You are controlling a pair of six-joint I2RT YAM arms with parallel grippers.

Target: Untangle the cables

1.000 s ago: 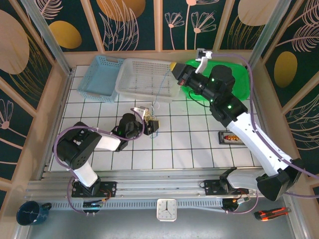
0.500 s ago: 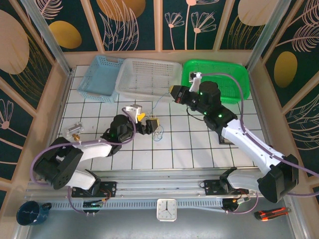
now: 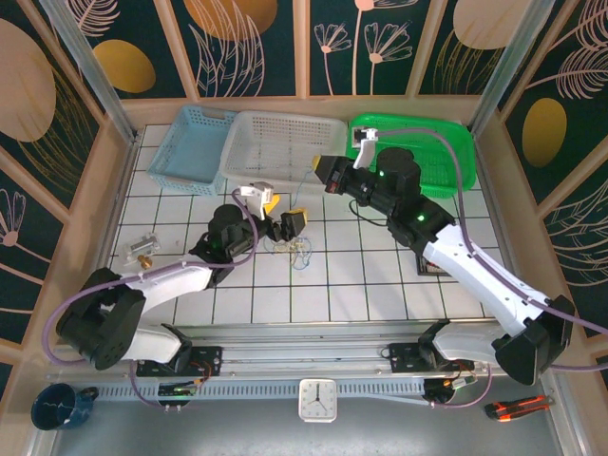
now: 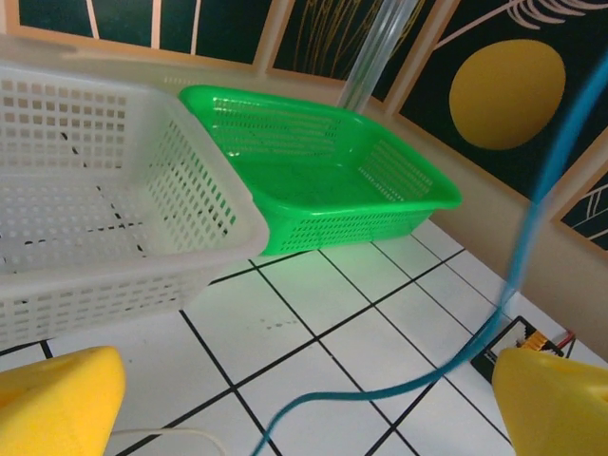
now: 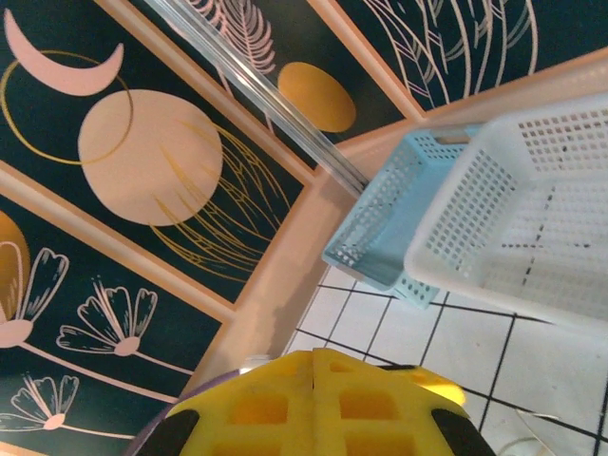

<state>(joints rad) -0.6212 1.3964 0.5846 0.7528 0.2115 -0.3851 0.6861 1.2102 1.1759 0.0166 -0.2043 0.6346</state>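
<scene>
A: Just beside the left gripper's [image 3: 284,211] fingers, spread wide and holding nothing, sit the cables [image 3: 293,249], a small curly heap. Are they sorted?

B: Not yet, I think. One blue cable [image 4: 514,275] runs up between those fingers toward the right gripper [image 3: 326,177], whose fingers are pressed tight and seem to pinch it. The rest look knotted.

A: And the floor?

B: A white tiled table [image 3: 380,285]. Beyond the fingers stand a green basket [image 4: 313,171], a white basket [image 4: 85,190] and a blue basket [image 3: 190,147]. Dark walls [image 5: 142,152] with painted leaves and moons go all round.
</scene>
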